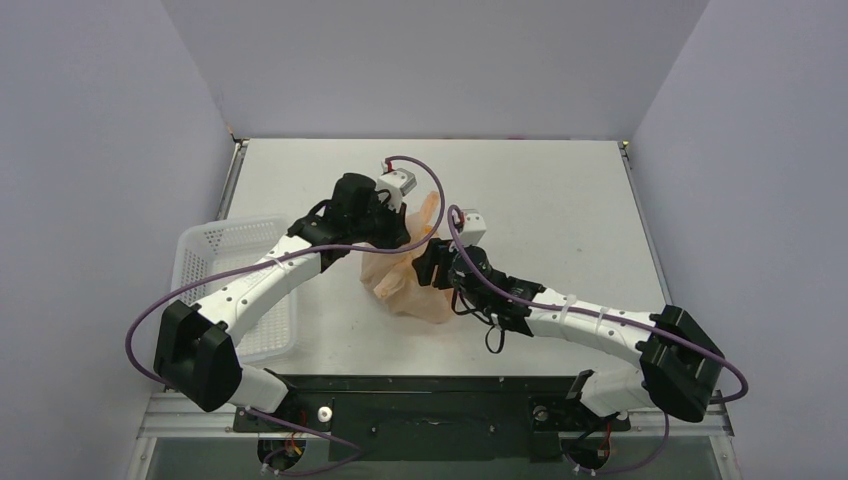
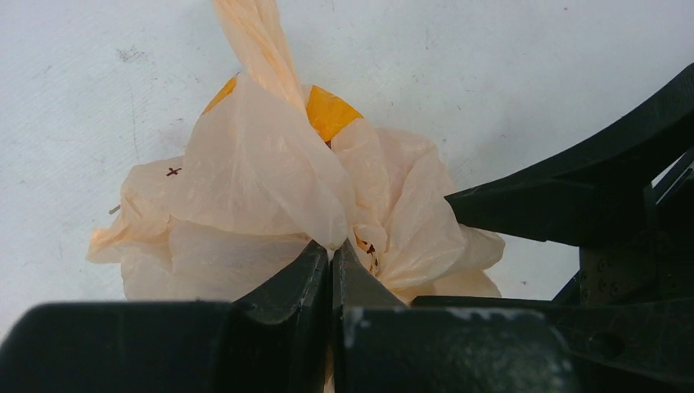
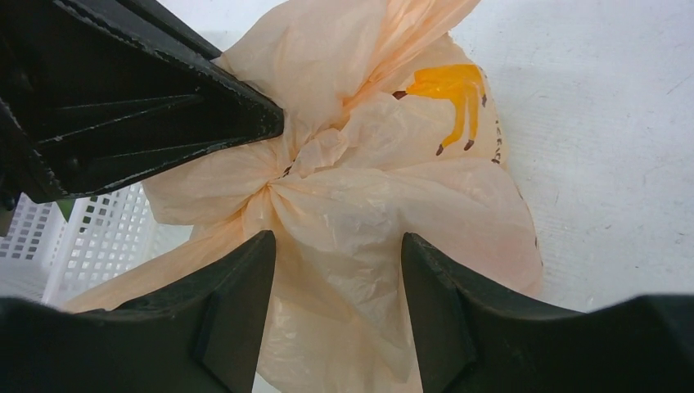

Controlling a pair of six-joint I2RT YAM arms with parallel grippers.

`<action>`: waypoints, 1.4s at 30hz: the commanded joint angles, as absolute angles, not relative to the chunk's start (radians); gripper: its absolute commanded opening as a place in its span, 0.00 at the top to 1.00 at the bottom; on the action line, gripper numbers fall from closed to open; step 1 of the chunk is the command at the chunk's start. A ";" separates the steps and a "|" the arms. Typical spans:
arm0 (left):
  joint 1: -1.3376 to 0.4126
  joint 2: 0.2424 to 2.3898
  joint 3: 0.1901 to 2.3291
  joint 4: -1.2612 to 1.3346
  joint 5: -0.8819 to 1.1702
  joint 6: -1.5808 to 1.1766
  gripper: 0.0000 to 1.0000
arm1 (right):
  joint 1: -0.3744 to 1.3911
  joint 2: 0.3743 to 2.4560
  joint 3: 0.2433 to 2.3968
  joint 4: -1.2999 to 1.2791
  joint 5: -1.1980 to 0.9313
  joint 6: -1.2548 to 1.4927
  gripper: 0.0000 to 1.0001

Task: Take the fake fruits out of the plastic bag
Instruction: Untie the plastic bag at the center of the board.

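Note:
The peach-orange plastic bag [image 1: 408, 288] lies crumpled on the table's middle, its top gathered into a twist. My left gripper [image 1: 402, 238] is shut on a pinched fold of the bag [image 2: 245, 180] at the gathered top; in the left wrist view the fingertips [image 2: 331, 250] meet with the film between them. My right gripper [image 1: 426, 264] is open, and its jaws [image 3: 337, 246] straddle the bag's body [image 3: 368, 205] just below the twist. A yellow-orange printed mark [image 3: 454, 86] shows on the bag. The fake fruits are hidden inside the bag.
A white plastic mesh basket [image 1: 225, 250] stands left of the bag, under my left arm, and shows behind the bag in the right wrist view [image 3: 98, 237]. The two grippers are close together over the bag. Purple-grey walls enclose the table.

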State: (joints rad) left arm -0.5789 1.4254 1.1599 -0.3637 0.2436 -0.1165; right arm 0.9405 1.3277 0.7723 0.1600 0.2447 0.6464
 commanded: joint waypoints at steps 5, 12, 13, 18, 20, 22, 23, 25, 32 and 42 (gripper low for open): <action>-0.574 1.423 1.172 -0.302 0.267 -0.120 1.00 | 0.950 1.359 0.811 0.204 0.246 0.665 0.64; -0.571 1.411 1.173 -0.312 0.185 -0.125 1.00 | 0.951 1.338 0.780 0.188 0.285 0.666 0.96; -0.570 1.408 1.171 -0.315 0.164 -0.126 1.00 | 0.951 1.335 0.771 0.186 0.288 0.668 0.99; -0.560 1.390 1.163 -0.313 0.111 -0.130 1.00 | 0.951 1.309 0.733 0.180 0.315 0.676 1.00; -0.555 1.377 1.157 -0.303 0.093 -0.134 1.00 | 0.951 1.297 0.717 0.179 0.321 0.681 1.00; -0.551 1.365 1.150 -0.297 0.076 -0.136 1.00 | 0.951 1.291 0.702 0.179 0.323 0.689 1.00; -0.546 1.357 1.144 -0.294 0.067 -0.136 1.00 | 0.951 1.287 0.697 0.180 0.323 0.694 1.00; -0.542 1.347 1.138 -0.287 0.061 -0.138 1.00 | 0.951 1.281 0.680 0.180 0.323 0.701 1.00; -0.529 1.338 1.134 -0.283 0.058 -0.140 1.00 | 0.951 1.250 0.621 0.168 0.335 0.715 1.00; -0.519 1.325 1.125 -0.276 0.056 -0.141 1.00 | 0.951 1.195 0.574 0.128 0.375 0.707 1.00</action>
